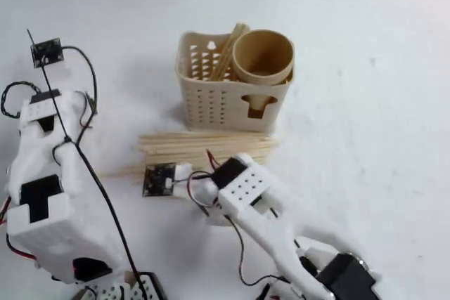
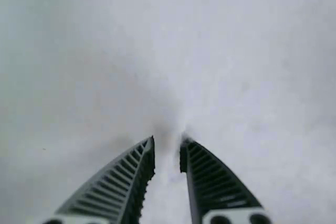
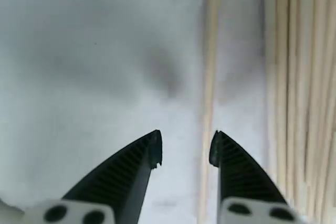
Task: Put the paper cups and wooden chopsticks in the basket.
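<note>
Desk: a white desk (image 1: pixel 365 103) carried everything, with two arms on its near side.
Basket: a cream, hole-sided basket (image 1: pixel 211 103) stood upright at the far middle of the desk.
Paper cup: one brown paper cup (image 1: pixel 264 57) sat inside the basket, in its right part, mouth tilted up.
Sticks in basket: a few wooden chopsticks (image 1: pixel 228 50) leaned inside the basket, just left of the cup.
Sticks on desk: a pile of chopsticks (image 1: pixel 204 147) lay flat just near of the basket, running left to right.
Right arm: the right arm (image 1: pixel 267 223) reached from the near right, and its wrist hung over the near edge of the pile.
Right claw: the right claw (image 3: pixel 186 148) was open and held nothing, low over the desk.
Loose stick: a single chopstick (image 3: pixel 210 51) ran just beside one fingertip, at the edge of the gap; the main pile (image 3: pixel 299 77) lay beyond that same finger, outside the gap.
Left arm: the left arm (image 1: pixel 49 173) stood at the left, well apart from the basket and the pile.
Left claw: the left claw (image 2: pixel 168 150) was parted narrowly, empty, pointing at bare desk.
</note>
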Controlling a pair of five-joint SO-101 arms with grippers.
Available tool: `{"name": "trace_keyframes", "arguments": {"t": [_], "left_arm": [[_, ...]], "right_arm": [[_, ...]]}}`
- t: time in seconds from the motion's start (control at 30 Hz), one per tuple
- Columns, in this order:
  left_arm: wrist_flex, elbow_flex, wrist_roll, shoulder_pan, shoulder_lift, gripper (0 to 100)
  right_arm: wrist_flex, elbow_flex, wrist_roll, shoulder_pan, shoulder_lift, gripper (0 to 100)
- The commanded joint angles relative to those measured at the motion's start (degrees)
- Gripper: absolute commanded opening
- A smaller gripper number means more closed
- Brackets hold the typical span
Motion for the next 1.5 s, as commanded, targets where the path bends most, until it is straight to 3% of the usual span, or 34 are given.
{"name": "trace_keyframes", "arguments": {"t": [0.0,0.5,0.67,0.87,1.03,1.27,1.47], "left_arm": [[-1.23,-2.37,0.53,-0.31,-0.40,10],[-1.23,-2.37,0.53,-0.22,-0.40,10],[-1.23,-2.20,0.53,-0.22,-0.40,10],[-1.23,-2.20,0.53,-0.22,-0.40,10],[-1.23,-2.11,0.53,-0.22,-0.31,10],[-1.23,-2.11,0.53,-0.22,-0.31,10],[-1.23,-2.11,0.53,0.22,-0.31,10]], "right_arm": [[-4.79,-2.81,1.14,1.63,1.10,16.3],[-8.84,-2.81,3.25,1.98,10.15,15.6],[-8.75,-2.81,2.90,2.07,12.35,1.0],[-8.40,-3.25,-0.26,4.18,11.65,1.5],[-2.86,-4.66,-3.69,8.57,2.24,1.5],[6.37,-6.51,-12.22,8.75,-26.15,1.5],[8.75,-18.02,-21.19,10.07,-39.25,1.5]]}}
